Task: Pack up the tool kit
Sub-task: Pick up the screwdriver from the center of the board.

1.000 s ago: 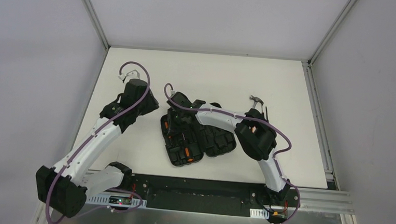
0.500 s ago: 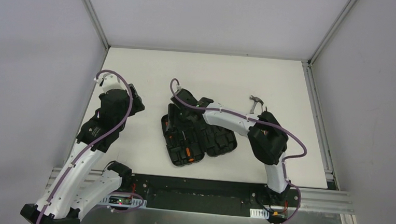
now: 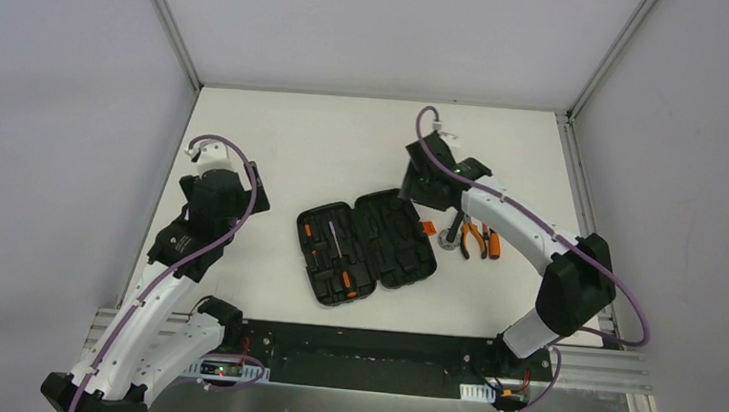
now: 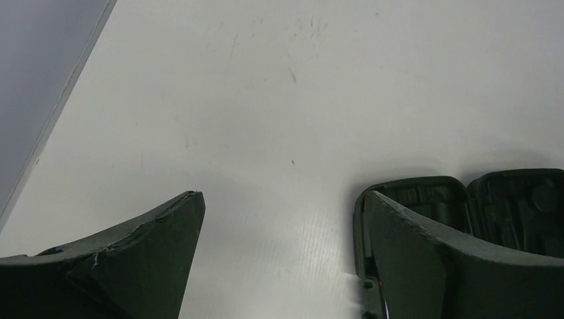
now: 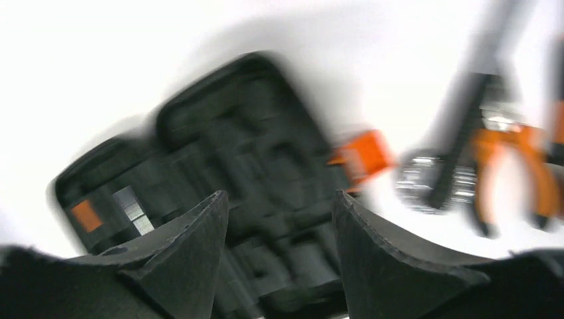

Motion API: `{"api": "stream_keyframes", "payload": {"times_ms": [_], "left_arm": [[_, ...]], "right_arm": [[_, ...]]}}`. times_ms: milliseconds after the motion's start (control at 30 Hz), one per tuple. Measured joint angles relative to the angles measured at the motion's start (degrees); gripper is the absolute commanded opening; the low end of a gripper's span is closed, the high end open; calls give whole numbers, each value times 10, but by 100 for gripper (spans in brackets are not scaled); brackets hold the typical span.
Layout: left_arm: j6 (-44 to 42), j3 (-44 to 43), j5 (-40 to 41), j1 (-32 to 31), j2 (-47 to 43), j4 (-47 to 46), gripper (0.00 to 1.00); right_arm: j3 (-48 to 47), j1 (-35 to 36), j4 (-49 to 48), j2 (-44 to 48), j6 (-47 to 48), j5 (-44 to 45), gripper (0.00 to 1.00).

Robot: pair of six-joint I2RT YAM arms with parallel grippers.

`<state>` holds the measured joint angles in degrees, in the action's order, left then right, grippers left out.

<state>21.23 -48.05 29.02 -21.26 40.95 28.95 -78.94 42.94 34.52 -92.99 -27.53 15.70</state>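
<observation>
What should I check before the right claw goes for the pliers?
1. Case open flat: ok.
2. Pliers loose on table, right of case: ok.
3. Hammer clear of pliers: cannot tell; they lie close together.
4. Right claw open, empty: ok.
5. Left claw open, empty, left of case: ok.
6. Right wrist view sharp: not ok, blurred.

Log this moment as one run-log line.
case open | screwdrivers in case | hammer, pliers on table beside case | left gripper open, empty | right gripper open, empty
</observation>
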Motion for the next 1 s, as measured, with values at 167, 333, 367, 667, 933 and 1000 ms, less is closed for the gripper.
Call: {"api": "stream_keyframes", "payload": {"times_ms": [167,333,367,667,933,1000], "left_arm": [[-14,7,0,0,-1,-3,94],[-20,12,0,4,-2,-5,94],[-22,12,0,4,-3,-5,94],[-27,17,0,4,-19,-8,93],[-27,21,0,4,-17,-8,93],[-27,21,-1,4,-16,-8,93]], "right_arm": [[89,-127,42,40,8,51,50],[119,-225,64,50,21,64,39],[120,-242,63,50,26,64,36],[82,-314,45,-30,67,45,28],[38,-332,30,-125,95,15,28],[36,-336,26,-138,99,9,28]]}}
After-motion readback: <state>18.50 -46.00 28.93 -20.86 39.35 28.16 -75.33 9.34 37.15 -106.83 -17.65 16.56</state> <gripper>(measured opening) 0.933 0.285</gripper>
